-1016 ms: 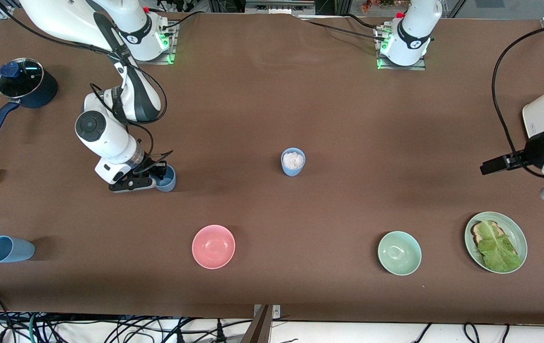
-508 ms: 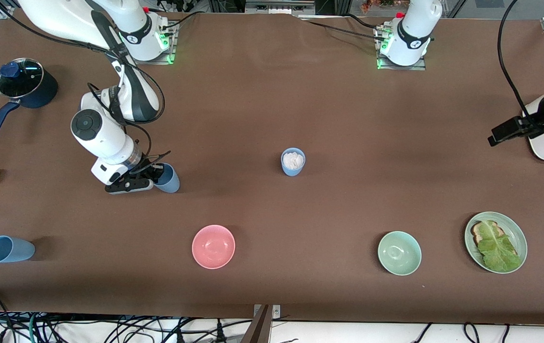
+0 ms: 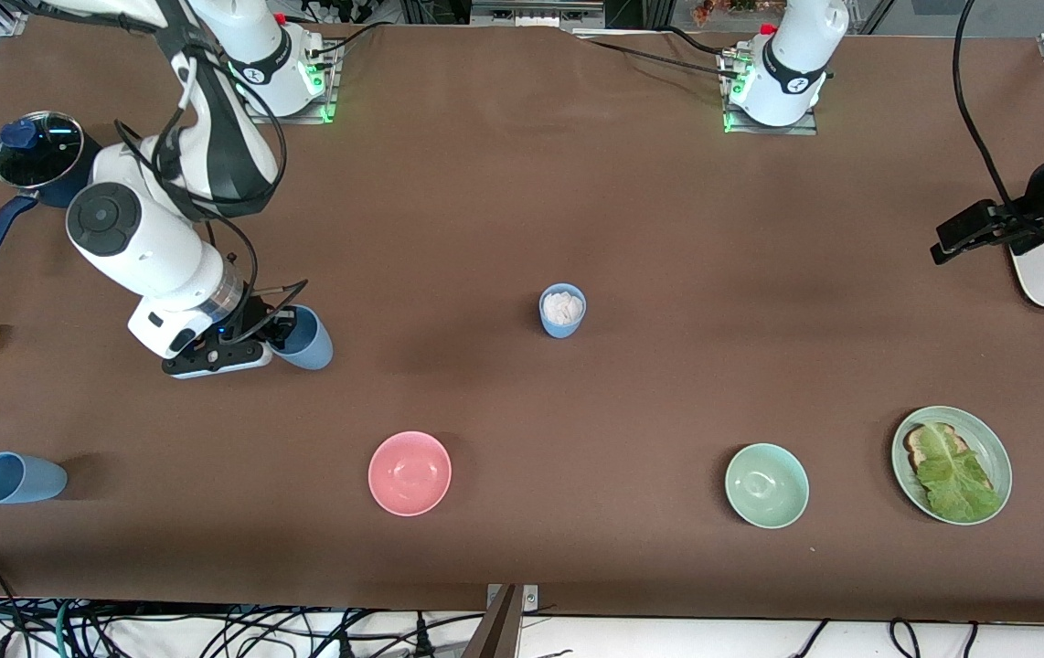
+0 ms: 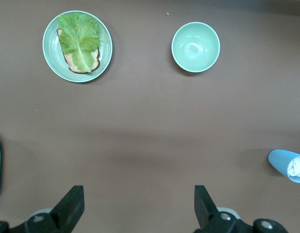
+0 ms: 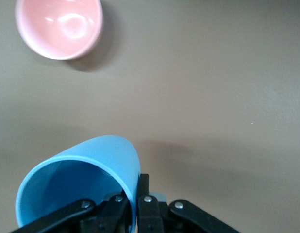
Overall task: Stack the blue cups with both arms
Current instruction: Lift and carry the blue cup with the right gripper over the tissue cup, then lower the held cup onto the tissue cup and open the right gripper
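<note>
Gripping one blue cup [image 3: 303, 337] by its rim, the right gripper [image 3: 252, 345] has just lifted it, tilted, off the desk's right-arm end, ready for stacking. Mid-desk stands a filled cup [image 3: 563, 310]; the left gripper [image 4: 138, 204] waits open near the opposite edge.

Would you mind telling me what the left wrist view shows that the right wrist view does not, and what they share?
Only the left wrist view shows the open left gripper, the plate with toast and lettuce, the pale green bowl, and the blue cup holding something white. Only the right wrist view shows the right gripper shut on the rim of an empty blue cup, plus the pink bowl. Both share only the brown table surface; no object appears in both.
</note>
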Robot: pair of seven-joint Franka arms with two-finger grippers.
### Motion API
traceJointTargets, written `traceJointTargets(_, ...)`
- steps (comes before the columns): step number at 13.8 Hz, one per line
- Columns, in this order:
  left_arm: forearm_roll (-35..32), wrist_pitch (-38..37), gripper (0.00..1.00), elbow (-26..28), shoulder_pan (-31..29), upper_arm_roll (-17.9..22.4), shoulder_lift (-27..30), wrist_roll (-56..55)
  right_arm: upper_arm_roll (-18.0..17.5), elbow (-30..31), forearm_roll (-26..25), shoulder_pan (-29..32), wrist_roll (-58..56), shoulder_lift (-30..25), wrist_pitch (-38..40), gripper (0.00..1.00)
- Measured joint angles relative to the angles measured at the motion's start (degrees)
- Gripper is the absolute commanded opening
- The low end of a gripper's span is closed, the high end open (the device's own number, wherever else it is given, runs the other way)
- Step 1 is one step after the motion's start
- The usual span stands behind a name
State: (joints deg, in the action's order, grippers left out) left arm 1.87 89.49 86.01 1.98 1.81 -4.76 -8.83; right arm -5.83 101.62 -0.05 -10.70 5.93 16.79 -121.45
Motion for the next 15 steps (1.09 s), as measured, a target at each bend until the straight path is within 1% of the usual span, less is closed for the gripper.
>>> traceJointTargets(2,0.8,0.0,1.00,0.2,0.8,1.4,0.0,0.0,-0.2,-4.5,0.0,-4.0,4.5,0.1,4.8,0.00)
traceJointTargets(4,1.2,0.1,1.00,0.3,2.0,3.7,0.0,0.0,0.3,-6.9,0.0,-8.9,10.5,0.3,6.6,0.00)
traceJointTargets(6,1.2,0.0,1.00,0.4,2.2,4.4,0.0,0.0,1.9,-9.1,0.0,-14.7,17.0,1.7,7.3,0.00)
traceJointTargets(8,1.2,-0.2,1.00,0.5,2.2,4.5,0.1,0.1,4.3,-11.7,0.0,-20.8,24.2,4.2,7.6,0.00)
traceJointTargets(10,0.7,-0.3,1.00,0.5,2.2,4.4,0.1,2.9,5.6,-13.9,0.0,-25.7,31.3,7.0,7.7,0.00)
traceJointTargets(13,0.5,-0.4,1.00,0.5,2.5,4.4,0.1,8.1,6.1,-18.5,0.0,-30.1,41.2,11.3,7.7,0.00)
traceJointTargets(15,0.2,-0.4,1.00,0.5,2.6,4.4,0.1,9.6,6.2,-23.0,0.0,-32.8,47.3,14.8,7.7,0.00)
